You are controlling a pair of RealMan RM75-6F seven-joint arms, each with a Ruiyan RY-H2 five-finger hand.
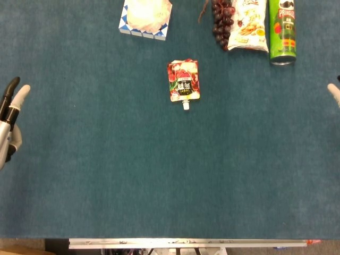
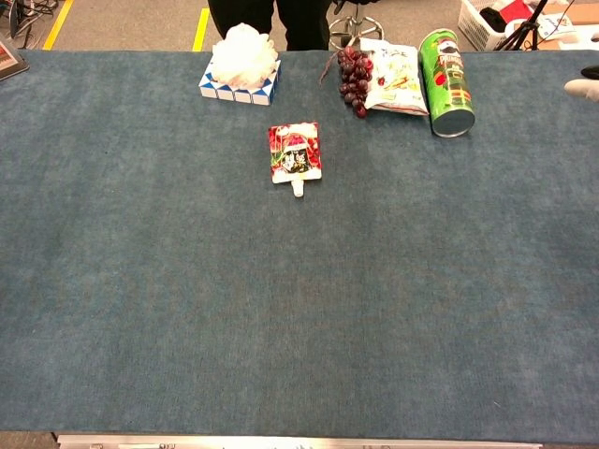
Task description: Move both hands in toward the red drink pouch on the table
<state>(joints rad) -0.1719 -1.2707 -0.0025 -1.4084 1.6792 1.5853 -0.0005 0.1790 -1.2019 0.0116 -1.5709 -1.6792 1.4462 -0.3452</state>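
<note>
The red drink pouch lies flat on the blue table, spout toward the front edge. My left hand shows at the far left edge of the head view, fingers stretched out and apart, holding nothing, far from the pouch. Of my right hand only a pale fingertip pokes in at the far right edge in both views, so how its fingers stand is hidden. Neither hand touches the pouch.
Along the back edge stand a blue-and-white box with white tissue, a bunch of dark grapes, a snack bag and a green Pringles can. A person stands behind the table.
</note>
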